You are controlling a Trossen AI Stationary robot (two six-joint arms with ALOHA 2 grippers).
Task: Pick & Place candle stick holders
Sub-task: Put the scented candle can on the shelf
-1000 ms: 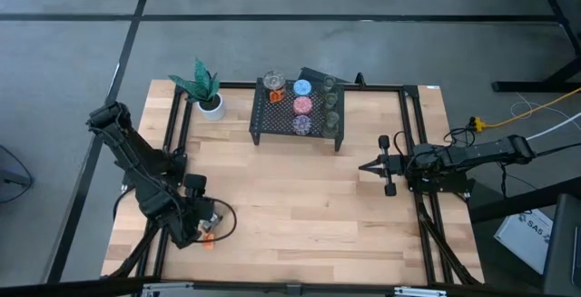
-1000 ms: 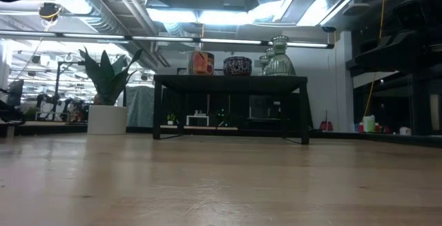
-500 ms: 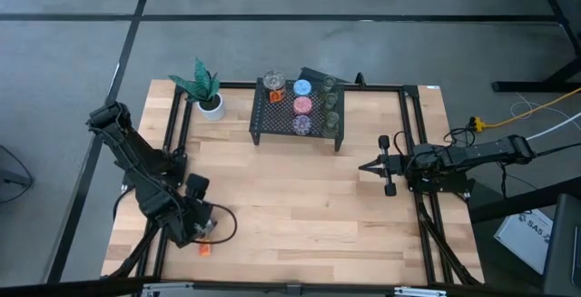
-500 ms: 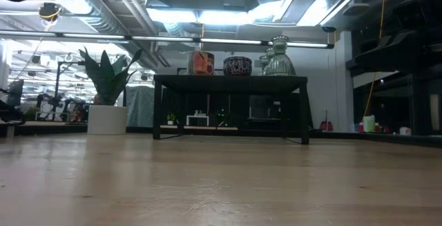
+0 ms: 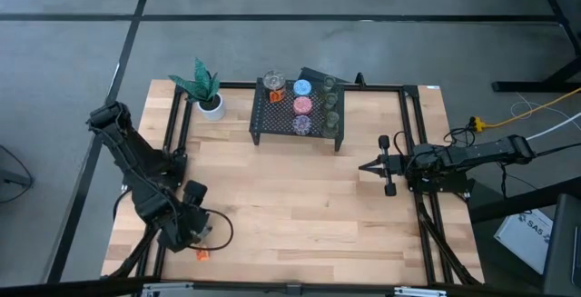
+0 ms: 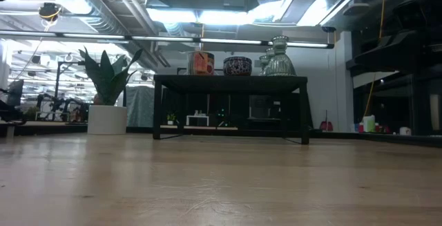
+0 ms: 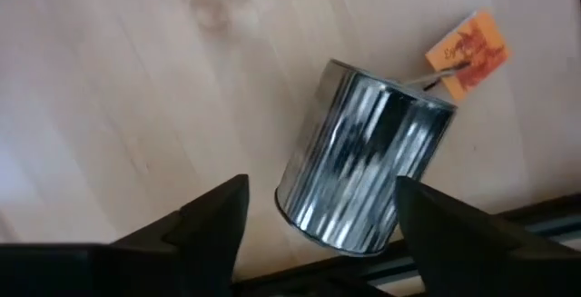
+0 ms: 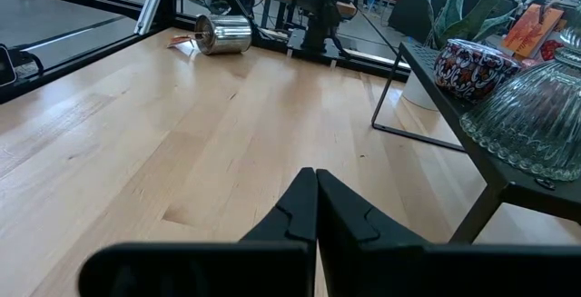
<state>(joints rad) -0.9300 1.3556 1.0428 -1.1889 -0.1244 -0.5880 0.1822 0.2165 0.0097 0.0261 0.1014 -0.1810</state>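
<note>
One silvery candle stick holder point(image 5: 201, 239) lies on its side near the table's point(image 5: 300, 215) front left corner in the high view, an orange tag point(image 5: 202, 253) beside it, just in front of the left gripper point(image 5: 186, 231). The remaining holders sit on the black mesh rack point(image 5: 298, 113) at the back: another silvery one point(image 5: 274, 83), a blue one point(image 5: 302, 88), a pink one point(image 5: 302, 105), a purple one point(image 5: 301, 124) and olive-green glassy ones point(image 5: 332, 104). A white pot with a green plant point(image 5: 208, 93) stands left of the rack. The right gripper point(image 5: 372, 166) hovers by the table's right edge.

Level across the table, the low view shows the rack point(image 6: 230, 106) with holders on top and the plant point(image 6: 107, 91) to its left.

From the left wrist, the fallen silvery holder point(image 7: 363, 164) lies on the wood between the spread fingers point(image 7: 204, 224), untouched, its orange tag point(image 7: 467, 48) at the far end.

From the right wrist, the fingers point(image 8: 304, 208) are pressed together, holding nothing; the fallen holder point(image 8: 222, 34) lies far across the table.
</note>
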